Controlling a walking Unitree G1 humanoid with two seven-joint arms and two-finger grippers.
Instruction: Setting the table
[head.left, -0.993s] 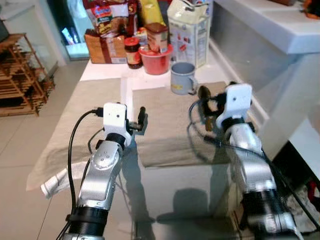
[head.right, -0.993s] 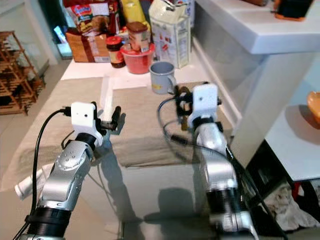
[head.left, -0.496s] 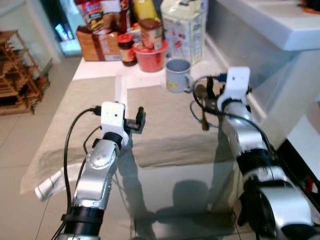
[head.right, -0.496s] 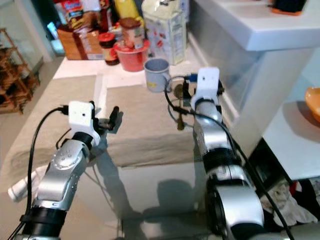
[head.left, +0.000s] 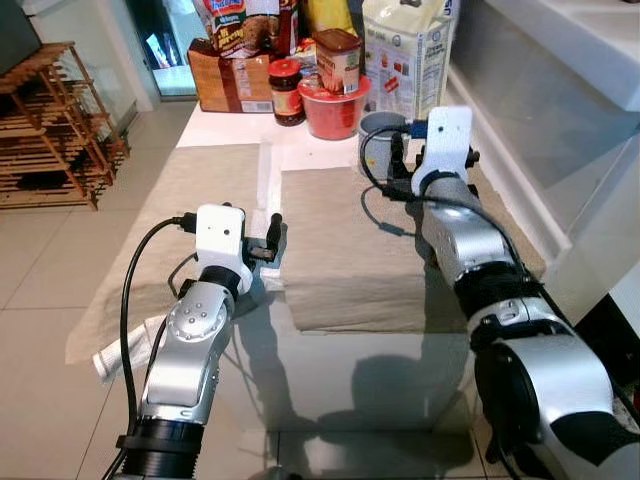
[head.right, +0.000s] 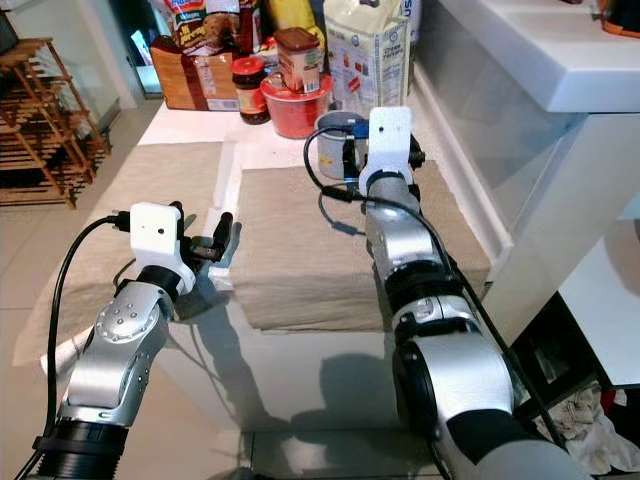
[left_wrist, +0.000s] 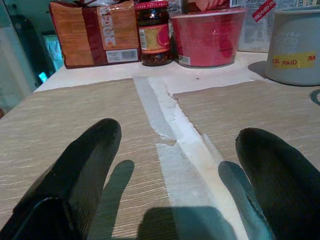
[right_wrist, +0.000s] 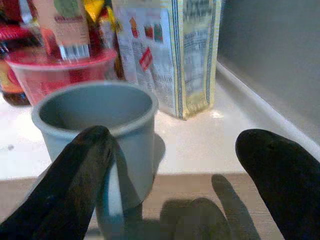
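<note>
Two placemats (head.left: 350, 245) lay flat on the table, still without plates, so the setting looked barely begun. At frame left, the left gripper (left_wrist: 185, 170) hovered wide open, empty. Upper centre, the grey mug (right_wrist: 97, 130) stood upright, mouth up, before the right gripper (right_wrist: 175, 165), open and empty.

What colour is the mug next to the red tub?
Grey-blue mug, with a yellow sticker; clearest in the left wrist view.
</note>
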